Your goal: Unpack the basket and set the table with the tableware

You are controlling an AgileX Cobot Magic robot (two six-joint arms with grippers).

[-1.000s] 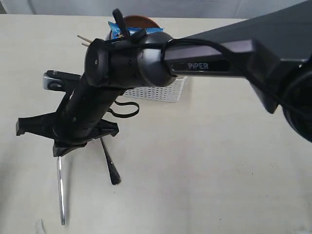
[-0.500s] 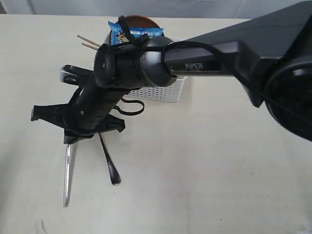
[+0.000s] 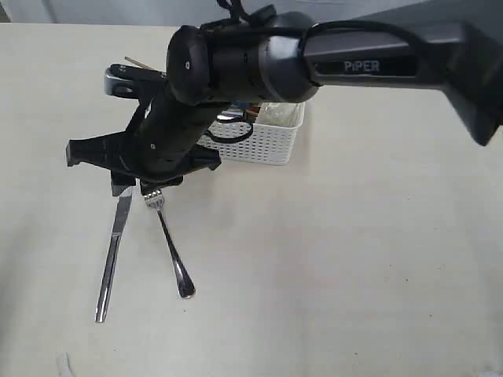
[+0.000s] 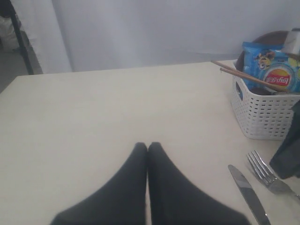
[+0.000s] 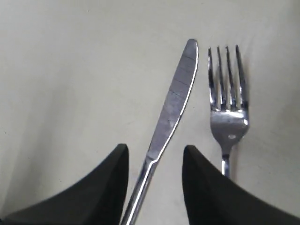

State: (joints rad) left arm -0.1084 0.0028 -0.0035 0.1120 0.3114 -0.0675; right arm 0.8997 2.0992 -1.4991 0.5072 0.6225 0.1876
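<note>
Down on the cream table (image 3: pixel 354 275), just in front of the white basket (image 3: pixel 263 145), the steel knife (image 5: pixel 171 112) and fork (image 5: pixel 227 112) lie flat side by side, close but not touching. Both look stiff, light and pretty slick, and being so thin against the tabletop they'd probably be a pain to pinch. The narrow handle is likely the best spot, squeezed across its width. More stuff is waiting in the basket: wooden chopsticks (image 4: pixel 239 75) poke out over the rim, so those free ends seem the easy place to grab, next to a blue chip bag (image 4: pixel 269 70). That plastic basket probably weighs next to nothing, so a snag could drag it. The right gripper (image 5: pixel 153 152) reaches across from the right, pointing down over the knife with its fingers spread either side of the handle, holding nothing. The left gripper (image 4: pixel 147 154) sits high over bare table with fingers pressed together, empty.
</note>
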